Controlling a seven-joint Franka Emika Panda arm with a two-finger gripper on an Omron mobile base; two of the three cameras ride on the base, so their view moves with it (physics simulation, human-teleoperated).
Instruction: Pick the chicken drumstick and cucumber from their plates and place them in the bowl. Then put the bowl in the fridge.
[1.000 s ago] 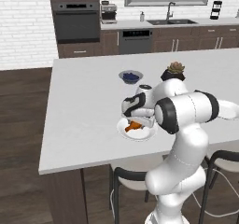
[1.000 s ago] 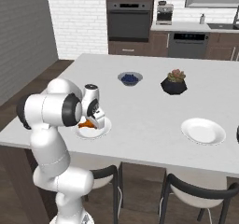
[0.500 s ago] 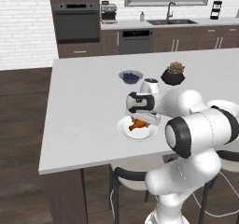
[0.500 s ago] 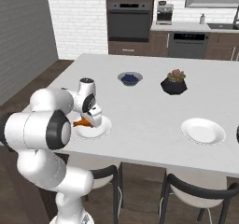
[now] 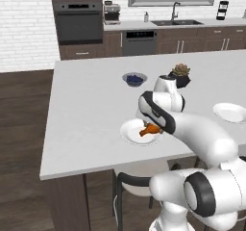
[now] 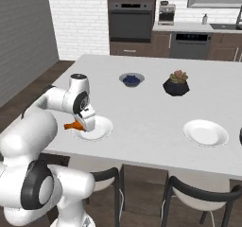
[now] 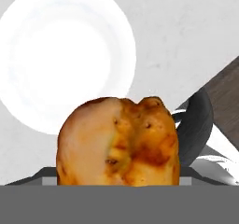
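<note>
tool [image 6: 84, 122] – gripping chicken drumstick [image 7: 119, 141] | just above plate [image 5: 129, 133]

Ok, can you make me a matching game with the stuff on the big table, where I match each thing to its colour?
Things:
1. bumpy chicken drumstick
2. round shallow plate with nothing on it
3. faceted plant pot
4. berries in the small grey bowl

Colours:
A. black
B. blue
C. orange-brown
D. white

Pairs: 1-C, 2-D, 3-A, 4-B
</note>
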